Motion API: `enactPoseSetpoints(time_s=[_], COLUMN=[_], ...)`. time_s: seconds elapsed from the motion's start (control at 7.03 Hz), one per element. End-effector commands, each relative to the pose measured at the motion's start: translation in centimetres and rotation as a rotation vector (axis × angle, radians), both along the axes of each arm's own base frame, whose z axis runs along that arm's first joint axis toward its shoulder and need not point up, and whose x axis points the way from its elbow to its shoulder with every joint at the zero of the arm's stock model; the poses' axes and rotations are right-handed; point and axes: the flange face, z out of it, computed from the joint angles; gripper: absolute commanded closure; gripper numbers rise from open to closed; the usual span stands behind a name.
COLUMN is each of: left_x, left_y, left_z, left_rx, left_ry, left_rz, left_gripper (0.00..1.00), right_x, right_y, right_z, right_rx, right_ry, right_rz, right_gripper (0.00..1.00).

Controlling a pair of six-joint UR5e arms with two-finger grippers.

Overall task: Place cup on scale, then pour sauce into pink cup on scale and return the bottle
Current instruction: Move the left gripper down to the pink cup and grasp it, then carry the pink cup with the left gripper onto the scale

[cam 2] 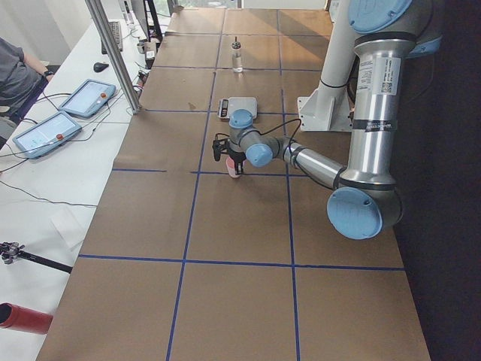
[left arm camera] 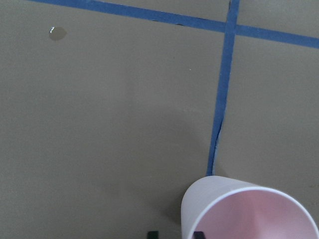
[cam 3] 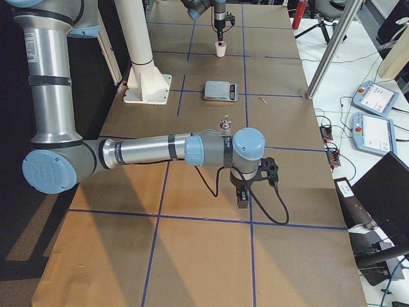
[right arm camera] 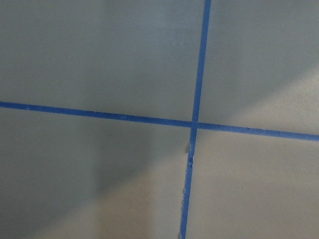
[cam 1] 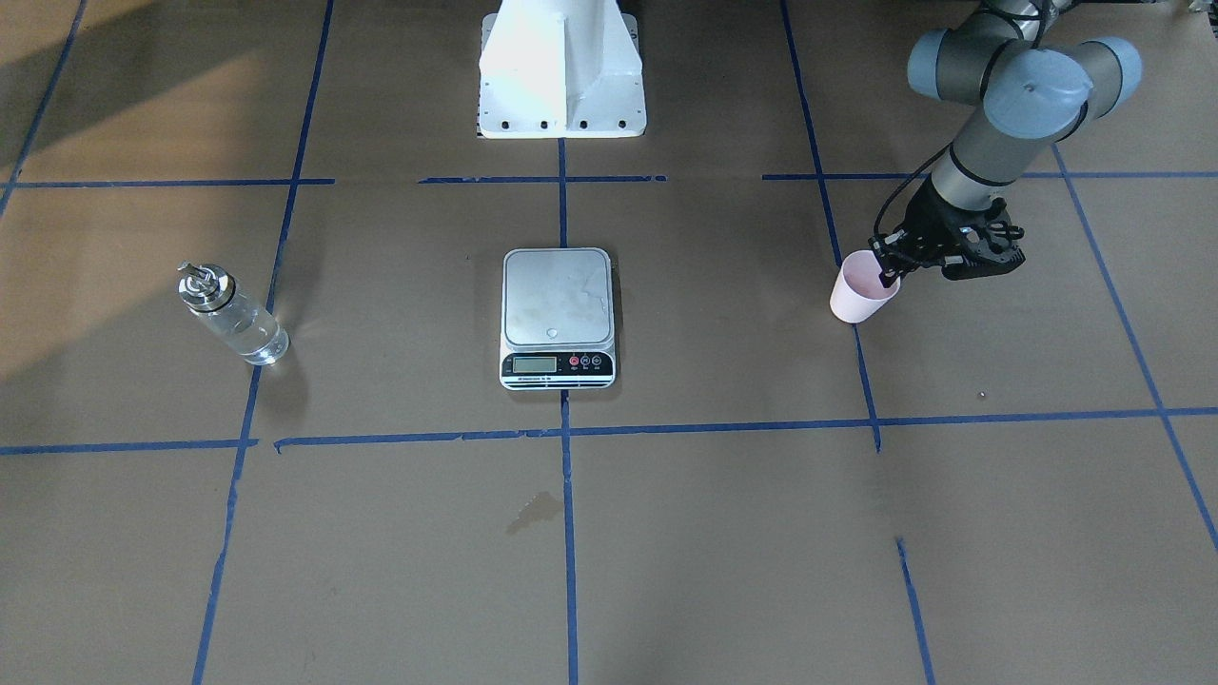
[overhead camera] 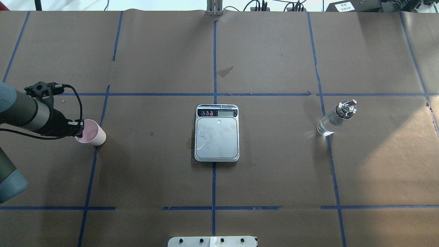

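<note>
Left gripper (overhead camera: 80,128) straddles the cup (overhead camera: 92,134) rim, jaws apart, no clamp yet. Overhead view: scale (overhead camera: 216,137) sits at cup's 3 o'clock, well apart; left arm nearest.

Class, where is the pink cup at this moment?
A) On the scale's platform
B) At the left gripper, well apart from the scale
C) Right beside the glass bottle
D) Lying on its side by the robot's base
B: the cup is upright with the left gripper at its rim, and the scale in the middle of the table holds no cup.
</note>
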Motion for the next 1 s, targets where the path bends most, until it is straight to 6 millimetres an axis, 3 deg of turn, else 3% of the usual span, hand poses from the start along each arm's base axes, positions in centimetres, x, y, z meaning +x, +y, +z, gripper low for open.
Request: enactPoseSetpoints(time_s=[0.0, 0.14, 0.28, 0.43, 0.57, 0.85], left_x=[-4.6, -8.6, -9.6, -7.9, -4.1, 8.5], left_y=[-1.3, -2.6, -3.0, -4.8, -5.5, -3.7], left_z=[-3.1, -6.0, -10.0, -15.4, -22.9, -29.1], left_rx=[0.023, 0.011, 0.015, -0.015, -0.093, -0.271], left_ry=[0.048, 0.076, 0.083, 0.073, 0.094, 0.110], left_rz=[-0.063, -0.111, -0.129, -0.133, -0.155, -0.169], left_gripper=[1.00, 1.00, 1.00, 1.00, 1.00, 1.00], right_x=[0.0, 0.0, 0.0, 0.0, 0.0, 0.0], right_y=[0.0, 0.0, 0.0, 0.0, 0.1, 0.1], right_z=[-0.2, -0.3, -0.2, -0.4, -0.3, -0.3], right_rx=[0.004, 0.004, 0.004, 0.006, 0.003, 0.004], right_ry=[-0.002, -0.007, -0.002, -0.004, -0.005, -0.005], right_rz=[0.000, 0.000, 0.001, 0.001, 0.002, 0.001], right_gripper=[0.00, 0.00, 0.00, 0.00, 0.00, 0.00])
